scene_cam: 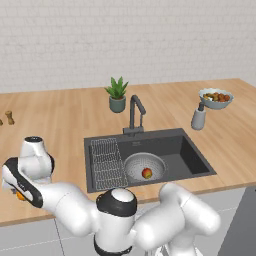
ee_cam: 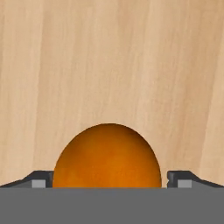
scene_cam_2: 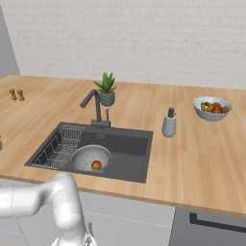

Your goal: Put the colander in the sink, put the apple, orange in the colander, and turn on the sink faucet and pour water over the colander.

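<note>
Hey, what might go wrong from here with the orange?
The orange sits between the claw tips on the counter, well left of the sink. Round and smooth, it may slip or roll away. The carry to the colander is long, and a drop could knock the apple.

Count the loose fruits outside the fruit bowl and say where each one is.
2: the apple lies inside the colander in the sink; the orange sits between the hand's fingertips above the wooden counter.
</note>
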